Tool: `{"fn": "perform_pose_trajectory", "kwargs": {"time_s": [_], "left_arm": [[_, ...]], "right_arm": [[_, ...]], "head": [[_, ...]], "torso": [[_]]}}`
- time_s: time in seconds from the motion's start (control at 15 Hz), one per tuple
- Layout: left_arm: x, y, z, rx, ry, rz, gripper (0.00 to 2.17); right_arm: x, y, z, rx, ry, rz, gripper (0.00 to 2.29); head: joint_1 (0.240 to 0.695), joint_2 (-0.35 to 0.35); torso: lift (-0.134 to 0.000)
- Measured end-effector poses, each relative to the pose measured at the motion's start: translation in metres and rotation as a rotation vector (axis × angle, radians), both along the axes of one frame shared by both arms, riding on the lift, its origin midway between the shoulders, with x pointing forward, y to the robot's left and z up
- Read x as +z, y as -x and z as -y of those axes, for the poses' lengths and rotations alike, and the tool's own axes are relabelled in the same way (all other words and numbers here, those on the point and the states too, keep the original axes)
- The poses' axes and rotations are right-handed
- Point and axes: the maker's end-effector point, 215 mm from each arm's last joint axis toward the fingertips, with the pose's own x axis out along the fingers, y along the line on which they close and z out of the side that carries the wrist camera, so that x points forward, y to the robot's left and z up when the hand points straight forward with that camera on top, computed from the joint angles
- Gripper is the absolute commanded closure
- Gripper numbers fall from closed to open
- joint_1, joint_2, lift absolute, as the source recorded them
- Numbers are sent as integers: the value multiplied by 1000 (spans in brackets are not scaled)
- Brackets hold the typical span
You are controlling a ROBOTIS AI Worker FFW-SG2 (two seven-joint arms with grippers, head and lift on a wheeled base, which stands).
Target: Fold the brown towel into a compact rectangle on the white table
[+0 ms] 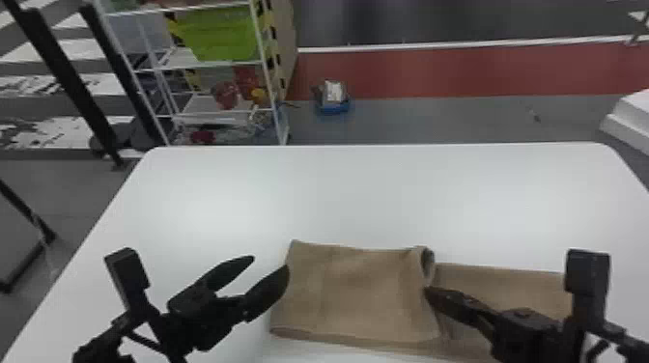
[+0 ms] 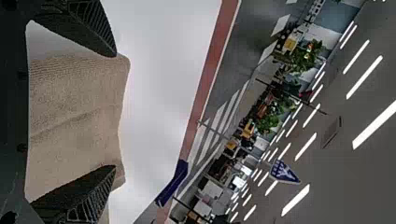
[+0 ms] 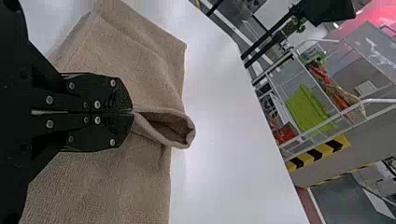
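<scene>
Judging by the layers, folding of the brown, soft-textured rectangular towel (image 1: 359, 294) is partway done; the raised section lies between the two grippers, apparently doubled over, while a lower, flatter section (image 1: 512, 289) extends beneath and past the right gripper (image 1: 426, 290); the assembly rests on the smooth white round-cornered table (image 1: 338, 193). Outstanding work, as judged: bring the flatter section and the raised section into a single stack, align the edges, and press the result into a compact rectangle; the outline at present is long and stepped, so the final form is not reached.

Jaw state, right gripper: closed, the flat black fingers meeting with a thin seam between them; the tips pinch the rolled towel edge (image 3: 154, 133), which forms an open loop of cloth just beyond the fingertips; the flatter section lies under the gripper body.

Jaw state, left gripper (image 1: 270, 263): wide apart, nothing clamped between the fingers; the tips stand at the towel's outer end, on the side away from the right gripper; whether either finger touches the cloth cannot be told.

Next step, as judged: carry or release the pinched edge so that it lies flat; caution: the loop may set as a ridge or crease if let go unflattened, and a pull from the right gripper alone may drag the stack askew; the cloth is likely to bend easily and need smoothing.
</scene>
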Motion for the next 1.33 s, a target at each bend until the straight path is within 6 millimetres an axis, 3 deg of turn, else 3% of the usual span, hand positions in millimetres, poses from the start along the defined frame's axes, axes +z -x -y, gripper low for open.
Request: {"fn": "perform_pose_trajectory", "kwargs": {"time_s": [0.4,0.67,0.87,1.07,1.33], "left_arm": [[-7,16,3,-17,11,-30,39],[-12,37,6,-50,49,-66,39],[-9,57,12,-79,71,-90,36],[-4,66,18,-98,73,-89,76],[-3,73,37,-144,90,-91,154]], "right_arm": [[63,-15,-20,16,-155,155,1301],[98,-7,-34,60,-207,213,1301],[119,-6,-33,53,-248,276,1301],[150,-22,-32,29,-270,401,1301],[158,-36,-35,22,-294,444,1301]], "head": [[695,169],[695,194],[695,193],[695,177],[695,157]], "torso": [[-124],[-124],[-124],[-124],[-124]]}}
